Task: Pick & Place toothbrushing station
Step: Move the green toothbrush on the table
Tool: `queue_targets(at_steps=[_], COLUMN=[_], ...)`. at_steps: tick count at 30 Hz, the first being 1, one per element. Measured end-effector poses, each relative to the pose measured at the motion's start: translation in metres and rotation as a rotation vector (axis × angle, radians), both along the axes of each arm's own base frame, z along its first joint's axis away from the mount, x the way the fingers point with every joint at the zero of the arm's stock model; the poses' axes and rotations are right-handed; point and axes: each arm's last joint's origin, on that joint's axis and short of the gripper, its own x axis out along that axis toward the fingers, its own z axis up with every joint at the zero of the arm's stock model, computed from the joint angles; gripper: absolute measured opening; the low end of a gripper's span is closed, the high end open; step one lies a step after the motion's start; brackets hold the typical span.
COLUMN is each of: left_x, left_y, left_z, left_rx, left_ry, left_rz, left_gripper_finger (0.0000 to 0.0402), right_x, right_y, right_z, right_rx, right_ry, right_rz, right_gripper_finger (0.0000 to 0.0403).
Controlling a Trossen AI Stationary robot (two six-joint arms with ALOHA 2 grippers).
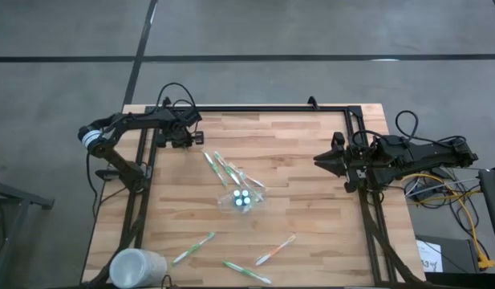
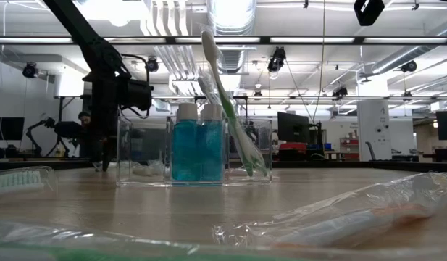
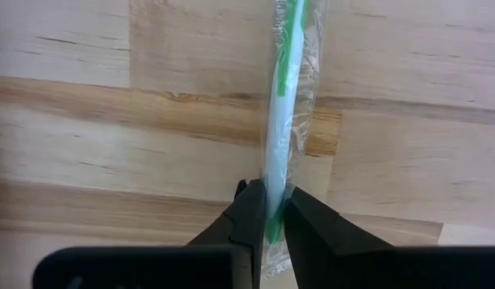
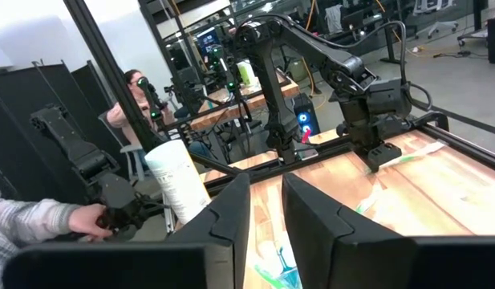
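The see-through holder [image 1: 243, 201] stands mid-table with small blue tubes [image 2: 198, 148] and a green-white toothbrush [image 2: 227, 101] leaning out of it. My left gripper [image 1: 183, 138] is at the far left of the table, shut on a wrapped white-and-green toothbrush [image 3: 283, 120]. It also shows in the right wrist view [image 4: 383, 156]. My right gripper [image 1: 323, 159] waits open and empty over the table's right side, away from the holder. My left gripper pinches the wrapped toothbrush between its two fingers [image 3: 251, 217], close to one end of the handle [image 3: 273, 189]. The fingers point down at the table. The rest of the brush runs straight on from the fingers, close over the wood. Whether it is lifted clear, I cannot tell.
Three wrapped toothbrushes [image 1: 192, 247] [image 1: 275, 250] [image 1: 247, 271] lie loose near the front edge. A frosted white cup [image 1: 137, 267] stands at the near left corner. A black frame rail [image 1: 271, 108] runs along the far edge. A person [image 4: 135, 96] is beyond the table.
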Motion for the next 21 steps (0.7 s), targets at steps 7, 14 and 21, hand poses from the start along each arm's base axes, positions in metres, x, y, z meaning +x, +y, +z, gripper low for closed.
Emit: queue_targets(at_steps=[7, 14, 21], left_x=[0.001, 0.007, 0.013], left_y=[-0.006, -0.021, -0.034], left_z=[-0.002, -0.004, -0.005], left_rx=[-0.007, -0.034, -0.076], left_ry=[0.023, 0.048, 0.066], left_rz=[-0.017, -0.049, -0.066], left_gripper_finger=[0.0037, 0.0037, 0.0037], right_x=[0.0, 0.0, 0.0], right_y=[0.0, 0.0, 0.0], right_z=[0.0, 0.0, 0.0], right_rx=[0.0, 0.0, 0.0], right_ry=[0.001, 0.0, 0.0], right_rz=[0.0, 0.0, 0.0], right_gripper_finger=[0.0073, 0.0081, 0.0075])
